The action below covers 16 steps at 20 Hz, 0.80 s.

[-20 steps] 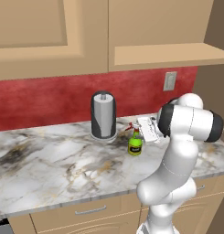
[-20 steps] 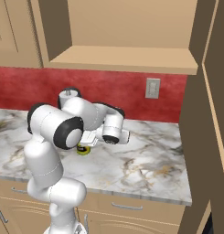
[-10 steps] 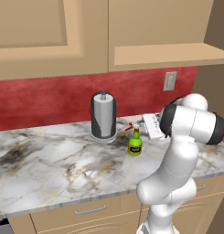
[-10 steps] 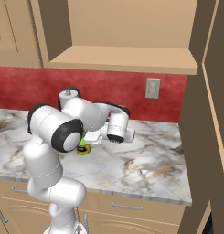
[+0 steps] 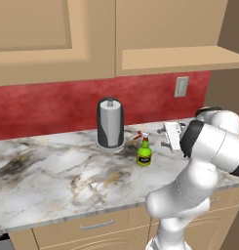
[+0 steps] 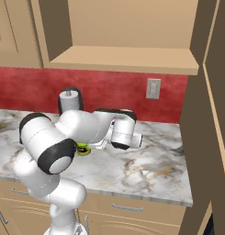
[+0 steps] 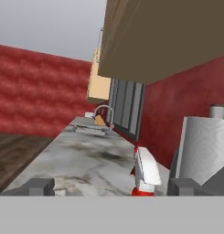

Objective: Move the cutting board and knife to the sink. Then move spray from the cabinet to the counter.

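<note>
The yellow-green spray (image 5: 144,153) stands upright on the marble counter (image 5: 67,180), just right of the paper-towel roll. My gripper (image 5: 165,136) hovers open a short way to its right, fingers pointing at it and apart from it. In the hand view the spray's white nozzle and red trigger (image 7: 145,170) sit between my open gripper's (image 7: 111,187) tips, right of centre and beyond them. In the right base view my arm hides most of the spray (image 6: 82,149). Far along the counter is the sink (image 7: 91,130) with its curved faucet (image 7: 104,112). A tan shape beside it is too small to name. The knife is out of view.
A grey paper-towel roll (image 5: 110,123) stands against the red backsplash, close to the spray. An open cabinet shelf (image 5: 174,58) hangs above the counter's right part. A tall wooden panel (image 6: 210,137) bounds the counter on the right. A wall outlet (image 5: 181,86) is behind my hand.
My hand has drawn back to the right, away from the spray, with its jaws a little wider. The spray stays upright on the counter.
</note>
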Tool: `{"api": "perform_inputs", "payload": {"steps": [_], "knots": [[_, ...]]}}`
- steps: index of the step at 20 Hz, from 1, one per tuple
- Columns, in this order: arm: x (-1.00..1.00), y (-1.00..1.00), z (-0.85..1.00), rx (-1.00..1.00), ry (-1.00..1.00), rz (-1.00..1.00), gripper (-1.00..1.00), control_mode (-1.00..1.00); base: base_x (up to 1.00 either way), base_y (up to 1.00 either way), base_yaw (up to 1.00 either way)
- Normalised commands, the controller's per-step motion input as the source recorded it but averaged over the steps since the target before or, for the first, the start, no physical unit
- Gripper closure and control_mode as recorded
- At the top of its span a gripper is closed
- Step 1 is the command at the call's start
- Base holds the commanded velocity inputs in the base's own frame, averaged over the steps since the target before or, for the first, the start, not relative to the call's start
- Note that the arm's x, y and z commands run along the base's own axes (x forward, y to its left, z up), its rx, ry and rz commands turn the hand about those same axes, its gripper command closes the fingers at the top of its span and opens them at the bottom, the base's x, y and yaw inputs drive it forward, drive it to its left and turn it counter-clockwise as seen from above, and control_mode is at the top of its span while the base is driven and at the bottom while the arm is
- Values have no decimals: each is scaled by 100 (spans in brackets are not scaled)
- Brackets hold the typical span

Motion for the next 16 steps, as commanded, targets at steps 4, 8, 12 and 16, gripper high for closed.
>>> {"api": "perform_inputs", "payload": {"steps": [4,8,12,16], "knots": [[-69,-1,39,-4,0,-22,-100,-100,0,0,0],[-56,0,55,-3,2,-23,-100,-100,0,0,0],[-47,-1,61,-2,8,-23,-100,-100,0,0,0],[-39,0,58,-4,12,-25,-100,-100,0,0,0]]}}
